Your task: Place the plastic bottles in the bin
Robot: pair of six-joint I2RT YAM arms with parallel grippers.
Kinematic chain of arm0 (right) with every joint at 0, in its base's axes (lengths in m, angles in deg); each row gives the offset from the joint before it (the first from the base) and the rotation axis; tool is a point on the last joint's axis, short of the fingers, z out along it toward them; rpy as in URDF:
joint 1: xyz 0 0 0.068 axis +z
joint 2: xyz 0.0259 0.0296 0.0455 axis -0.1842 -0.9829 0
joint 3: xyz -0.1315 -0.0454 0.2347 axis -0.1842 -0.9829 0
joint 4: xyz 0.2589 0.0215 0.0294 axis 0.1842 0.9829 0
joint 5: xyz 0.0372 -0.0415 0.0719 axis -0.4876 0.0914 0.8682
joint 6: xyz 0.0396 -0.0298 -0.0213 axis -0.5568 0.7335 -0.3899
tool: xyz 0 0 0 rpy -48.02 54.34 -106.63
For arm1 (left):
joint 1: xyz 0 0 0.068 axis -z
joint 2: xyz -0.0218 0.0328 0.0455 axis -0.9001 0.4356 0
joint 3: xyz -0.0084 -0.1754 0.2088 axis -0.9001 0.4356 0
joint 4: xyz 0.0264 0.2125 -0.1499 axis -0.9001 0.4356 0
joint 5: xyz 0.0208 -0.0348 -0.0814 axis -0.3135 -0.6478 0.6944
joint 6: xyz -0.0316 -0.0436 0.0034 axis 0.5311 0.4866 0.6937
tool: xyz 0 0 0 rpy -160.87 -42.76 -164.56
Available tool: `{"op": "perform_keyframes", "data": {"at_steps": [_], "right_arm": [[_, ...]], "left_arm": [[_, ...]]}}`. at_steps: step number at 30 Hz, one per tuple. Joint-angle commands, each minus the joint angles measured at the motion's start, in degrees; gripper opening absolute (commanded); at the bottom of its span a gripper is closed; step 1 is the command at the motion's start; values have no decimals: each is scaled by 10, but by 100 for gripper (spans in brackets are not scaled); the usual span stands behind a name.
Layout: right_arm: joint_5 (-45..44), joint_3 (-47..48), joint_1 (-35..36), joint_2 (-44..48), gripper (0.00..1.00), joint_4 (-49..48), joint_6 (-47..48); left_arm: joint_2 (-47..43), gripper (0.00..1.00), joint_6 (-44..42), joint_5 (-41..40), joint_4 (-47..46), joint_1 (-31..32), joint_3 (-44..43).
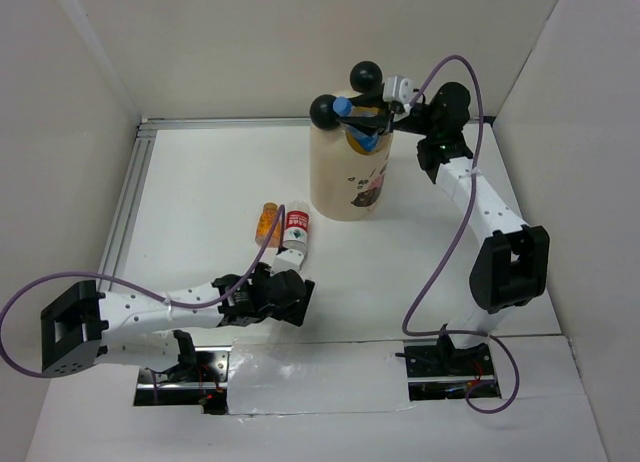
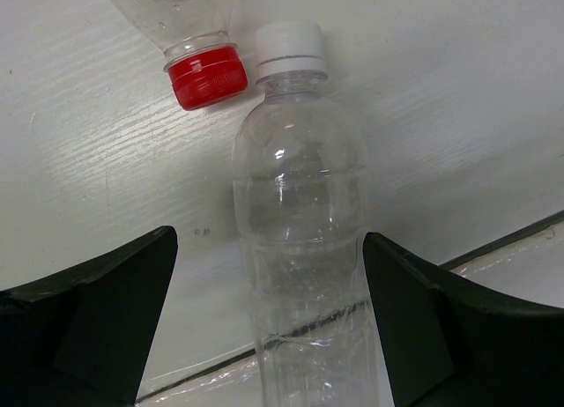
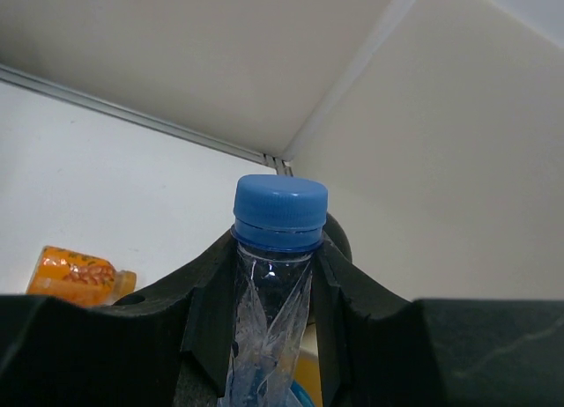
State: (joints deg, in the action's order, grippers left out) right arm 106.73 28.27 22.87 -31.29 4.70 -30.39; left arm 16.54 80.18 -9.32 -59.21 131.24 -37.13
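Blue-capped bottle is up at the mouth of the bin, lying tilted across the rim between the two black ball ears, cap pointing left. The right gripper has it pinched just below the cap, fingers pressed onto the clear crumpled neck from both sides. Whether the bottle touches the rim, I cannot tell. The bin stands upright at the far middle of the table, cartoon print facing the near side.

Down on the near left, another one: a clear white-capped bottle lies on the table with its cap pointing away, right between the fingers of the left gripper. That gripper is spread wide, one dark finger on each side of the body, a gap showing only on the left side, nothing pinched. Just past the white cap, touching or nearly so, sits the cap of a red-capped bottle, which lies slanting off to the far left. An orange bottle lies on the table left of the bin, just beyond the left gripper
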Motion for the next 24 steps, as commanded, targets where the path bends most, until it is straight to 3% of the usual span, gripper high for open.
{"op": "perform_keyframes", "data": {"at_steps": [1, 18, 19, 20, 21, 22, 24], "right_arm": [[-37, -13, 5, 7, 2, -135, -78], [-137, -116, 5, 18, 7, -252, -179], [-144, -124, 5, 18, 11, -252, -179], [-144, -124, 5, 18, 27, -252, -185], [-144, -130, 5, 23, 27, -252, -185], [-144, -130, 5, 23, 35, -252, -185], [-144, -121, 5, 28, 59, -221, -165]], "left_arm": [[10, 99, -2, -1, 0, 3, -27], [26, 99, -8, -1, -5, 3, -40], [26, 99, -8, -1, -5, 3, -40], [26, 99, -3, -1, -5, 3, -40], [26, 99, -3, -1, -5, 3, -40], [26, 99, -3, -1, -5, 3, -40], [26, 99, 3, -6, -5, 3, -40]]}}
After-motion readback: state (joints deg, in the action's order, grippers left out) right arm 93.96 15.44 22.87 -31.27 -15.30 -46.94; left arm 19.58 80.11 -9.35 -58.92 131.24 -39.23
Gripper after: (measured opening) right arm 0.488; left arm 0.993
